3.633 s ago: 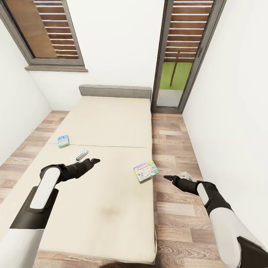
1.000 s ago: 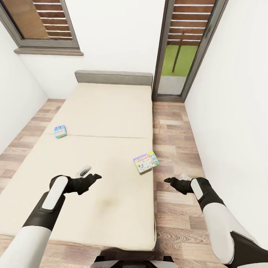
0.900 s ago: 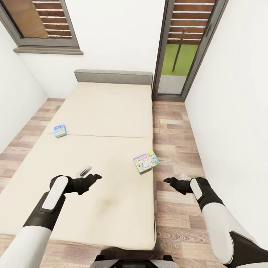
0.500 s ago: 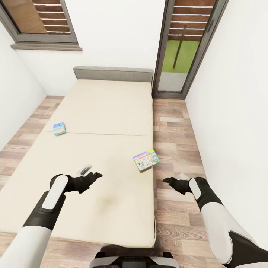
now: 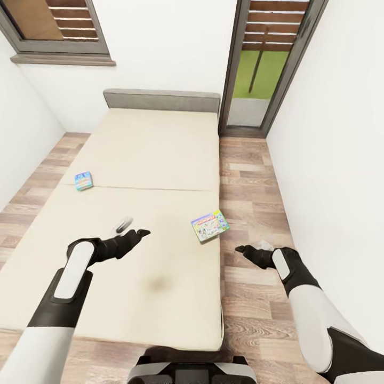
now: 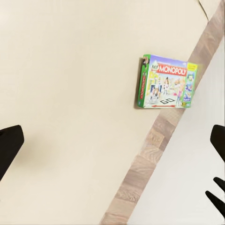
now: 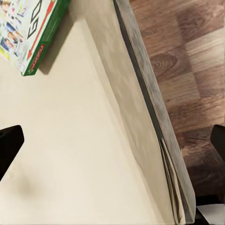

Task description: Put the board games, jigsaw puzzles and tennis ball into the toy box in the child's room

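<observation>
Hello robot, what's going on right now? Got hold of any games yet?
Both grippers open, empty: left gripper over bed, right gripper over floor. Monopoly box at bed's right edge, blue game box far left. Nothing blocking.

We see a plain beige bed (image 5: 154,160) with a grey headboard (image 5: 161,100). Monopoly box (image 6: 165,82) is green-edged with a multicolour print; the other game box (image 5: 83,181) is blue. Floor (image 5: 250,181) is brown wood-plank.

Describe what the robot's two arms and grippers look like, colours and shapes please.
Both arms have white rounded shells with black joint sections between them. Each forearm is black with a long white panel along it, narrowing to a black wrist. The left gripper and right gripper are black and slim, ending in pointed fingers; the fingertips look dark and flat in the wrist views. No cables or markings are visible.
</observation>
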`<state>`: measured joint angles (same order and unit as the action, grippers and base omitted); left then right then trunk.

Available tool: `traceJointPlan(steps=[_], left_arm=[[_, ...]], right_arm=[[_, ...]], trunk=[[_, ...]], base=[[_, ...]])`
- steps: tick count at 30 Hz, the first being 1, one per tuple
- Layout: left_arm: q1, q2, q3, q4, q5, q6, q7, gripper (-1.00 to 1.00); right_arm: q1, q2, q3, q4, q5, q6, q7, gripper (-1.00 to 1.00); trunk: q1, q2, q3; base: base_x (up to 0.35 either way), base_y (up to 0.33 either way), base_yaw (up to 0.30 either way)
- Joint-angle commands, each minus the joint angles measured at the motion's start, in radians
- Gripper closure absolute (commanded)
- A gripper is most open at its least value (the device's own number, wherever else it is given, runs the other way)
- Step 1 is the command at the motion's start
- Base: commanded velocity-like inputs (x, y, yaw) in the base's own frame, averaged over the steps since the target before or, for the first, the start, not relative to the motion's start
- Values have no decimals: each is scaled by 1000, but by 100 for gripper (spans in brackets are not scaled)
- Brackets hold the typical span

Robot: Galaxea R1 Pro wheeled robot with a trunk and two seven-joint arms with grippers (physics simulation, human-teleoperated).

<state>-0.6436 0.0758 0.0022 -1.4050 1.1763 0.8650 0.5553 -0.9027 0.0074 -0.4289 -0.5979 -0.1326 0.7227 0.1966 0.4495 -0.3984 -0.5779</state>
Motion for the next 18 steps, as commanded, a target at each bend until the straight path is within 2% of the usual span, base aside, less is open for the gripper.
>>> traceJointPlan(steps=[1, 7, 10, 18], left_arm=[[-1, -4, 0, -16, 11, 2, 10, -100], [-1, -14, 0, -46, 17, 1, 10, -100], [-1, -22, -1, -61, 30, 1, 10, -100], [-1, -35, -1, -70, 64, 0, 11, -100]], right_arm=[[-9, 0, -5, -20, -5, 2, 2, -100], [-24, 0, -7, -63, -26, -4, 2, -100], [-31, -1, -8, -86, -54, -7, 3, -100], [-36, -2, -8, -100, -87, -9, 5, -100]], trunk=[[1, -2, -3], [1, -2, -13], [1, -2, -18], [1, -2, -31]], base=[[0, 0, 0], [0, 0, 0], [0, 0, 0], [0, 0, 0]])
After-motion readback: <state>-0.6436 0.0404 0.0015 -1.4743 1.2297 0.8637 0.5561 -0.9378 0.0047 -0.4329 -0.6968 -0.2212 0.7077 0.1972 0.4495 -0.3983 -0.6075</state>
